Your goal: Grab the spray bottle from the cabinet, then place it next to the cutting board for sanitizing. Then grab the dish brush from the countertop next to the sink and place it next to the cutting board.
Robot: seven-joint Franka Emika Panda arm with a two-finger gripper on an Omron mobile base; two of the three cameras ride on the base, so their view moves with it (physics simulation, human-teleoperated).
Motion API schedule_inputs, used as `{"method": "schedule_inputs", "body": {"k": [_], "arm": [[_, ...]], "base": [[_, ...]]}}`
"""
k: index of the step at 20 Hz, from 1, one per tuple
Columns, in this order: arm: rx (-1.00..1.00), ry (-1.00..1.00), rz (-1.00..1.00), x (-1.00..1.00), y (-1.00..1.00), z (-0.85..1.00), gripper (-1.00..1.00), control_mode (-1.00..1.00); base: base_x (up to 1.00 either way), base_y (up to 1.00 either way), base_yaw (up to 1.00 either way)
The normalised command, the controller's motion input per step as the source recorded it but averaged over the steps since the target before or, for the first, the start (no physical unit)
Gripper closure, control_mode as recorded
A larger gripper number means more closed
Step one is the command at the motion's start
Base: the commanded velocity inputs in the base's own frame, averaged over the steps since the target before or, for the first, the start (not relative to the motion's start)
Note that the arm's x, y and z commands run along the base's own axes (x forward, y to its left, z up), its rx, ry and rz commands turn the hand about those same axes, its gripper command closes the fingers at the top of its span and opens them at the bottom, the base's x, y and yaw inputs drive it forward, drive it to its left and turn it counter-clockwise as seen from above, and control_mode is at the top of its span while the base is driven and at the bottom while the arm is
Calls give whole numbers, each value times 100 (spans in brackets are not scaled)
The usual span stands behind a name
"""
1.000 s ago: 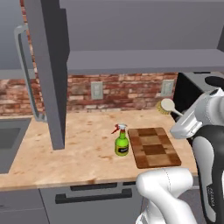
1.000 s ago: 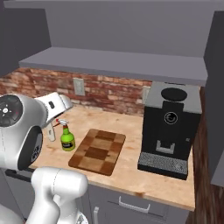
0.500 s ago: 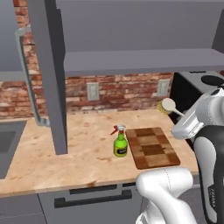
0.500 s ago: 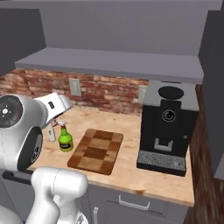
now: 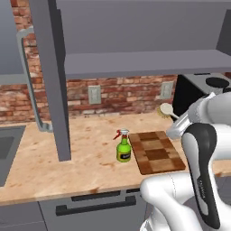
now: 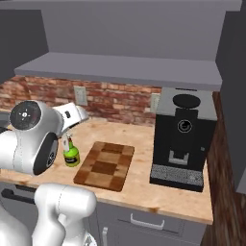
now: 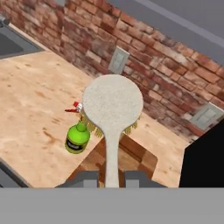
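My gripper [image 7: 111, 178] is shut on the pale handle of the dish brush [image 7: 113, 104], whose round cream head and yellowish bristles point away from me. The brush [image 5: 166, 109] hangs in the air over the far right end of the checkered cutting board [image 5: 158, 151], with the gripper [image 5: 177, 122] just behind it. The lime-green spray bottle [image 5: 123, 148] stands upright on the countertop [image 5: 85, 158], close to the board's left edge. The bottle [image 6: 71, 153] and the board [image 6: 105, 165] lie in front of my arm. Below the brush are the bottle [image 7: 77, 138] and the board [image 7: 144, 159].
The wall cabinet's door [image 5: 52, 76] stands open to the left, and its shelf [image 5: 144, 63] runs above the counter. A black coffee machine [image 6: 185, 139] stands right of the board. The sink [image 5: 6, 146] is at the far left. A brick wall with outlets backs the counter.
The brush stays in the shut gripper and has drifted slightly left in the left base view. Bottle and board have not moved on the counter.
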Motion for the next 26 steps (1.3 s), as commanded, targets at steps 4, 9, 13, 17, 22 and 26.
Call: {"method": "schedule_inputs", "body": {"k": [4,9,13,17,22,26], "arm": [[1,4,0,48,-13,-75,100,-100],[-1,2,-1,51,-41,-88,100,-100],[-5,-2,-23,41,-45,-86,100,-100],[-2,0,-36,20,-25,-66,100,-100],[0,0,-40,1,-17,-43,100,-100],[0,2,-38,5,-29,-32,100,-100]], "base": [[0,0,0],[0,0,0],[0,0,0],[0,0,0],[0,0,0],[0,0,0]]}}
